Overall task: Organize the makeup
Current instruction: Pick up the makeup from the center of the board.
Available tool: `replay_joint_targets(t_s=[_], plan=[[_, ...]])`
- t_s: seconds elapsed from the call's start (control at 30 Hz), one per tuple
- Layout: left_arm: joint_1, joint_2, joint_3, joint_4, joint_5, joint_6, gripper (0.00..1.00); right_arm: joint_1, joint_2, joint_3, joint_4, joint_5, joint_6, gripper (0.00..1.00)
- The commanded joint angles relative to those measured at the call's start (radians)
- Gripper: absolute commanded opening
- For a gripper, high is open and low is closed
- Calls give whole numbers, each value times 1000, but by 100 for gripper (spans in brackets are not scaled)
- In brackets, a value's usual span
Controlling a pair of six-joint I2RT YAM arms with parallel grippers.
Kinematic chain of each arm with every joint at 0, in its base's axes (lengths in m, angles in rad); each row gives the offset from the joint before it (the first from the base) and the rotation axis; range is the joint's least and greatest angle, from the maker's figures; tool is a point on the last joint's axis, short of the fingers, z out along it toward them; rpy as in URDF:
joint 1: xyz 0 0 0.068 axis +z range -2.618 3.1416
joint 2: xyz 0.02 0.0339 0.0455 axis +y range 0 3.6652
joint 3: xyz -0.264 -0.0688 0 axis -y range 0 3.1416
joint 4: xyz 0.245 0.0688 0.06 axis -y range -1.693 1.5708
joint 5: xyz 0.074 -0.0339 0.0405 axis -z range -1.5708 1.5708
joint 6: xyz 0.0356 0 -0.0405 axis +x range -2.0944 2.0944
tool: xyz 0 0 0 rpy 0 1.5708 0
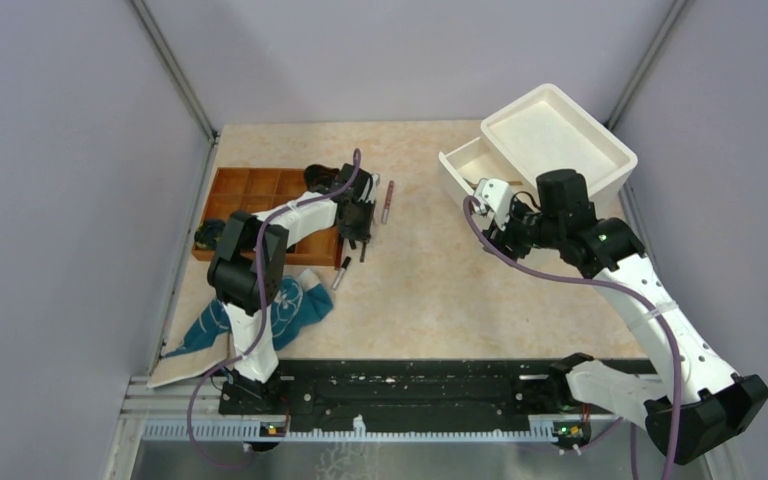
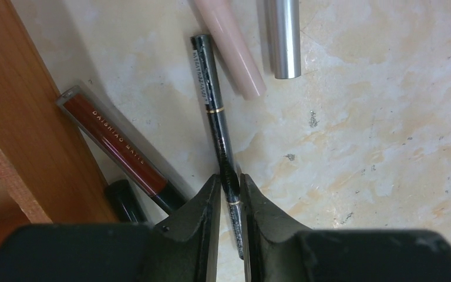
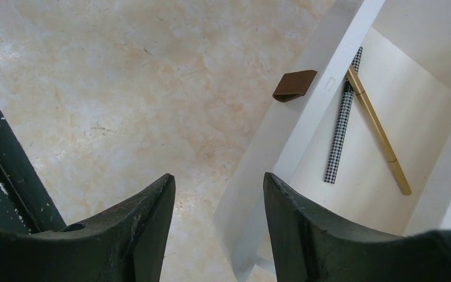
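In the left wrist view my left gripper (image 2: 230,179) is closing on a slim black pencil (image 2: 211,94) that lies on the table. Beside the pencil lie a dark red tube (image 2: 114,147), a pink tube (image 2: 232,47) and a silver tube (image 2: 283,35). From above, the left gripper (image 1: 357,235) sits at the right edge of the wooden organizer (image 1: 250,185). My right gripper (image 3: 218,179) stands open and empty over the wall of a white drawer (image 3: 282,147). Inside the drawer lie a houndstooth pencil (image 3: 340,129) and a gold pencil (image 3: 381,135).
The white box (image 1: 560,140) stands at the back right with its drawer pulled out. A teal cloth (image 1: 270,310) lies near the left arm's base. Two loose pencils (image 1: 387,200) (image 1: 341,272) lie on the table. A brown tab (image 3: 295,85) sticks out from the drawer front.
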Motion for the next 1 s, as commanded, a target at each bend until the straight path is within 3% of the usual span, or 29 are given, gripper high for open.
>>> replay_joint_targets(t_s=[0.0,0.37,0.67,0.97], plan=[[3,59,-25,-4,-13,-31,24,14,-23,8,-2,12,-6,57],[3,86,-31,0,-23,-57,18,13,-24,-2,-9,22,-16,57],[4,43,-61,20,19,-71,0,14,-18,-3,-8,18,-14,57],[8,-21,-91,45,101,-68,0,14,-16,7,-15,14,-14,57]])
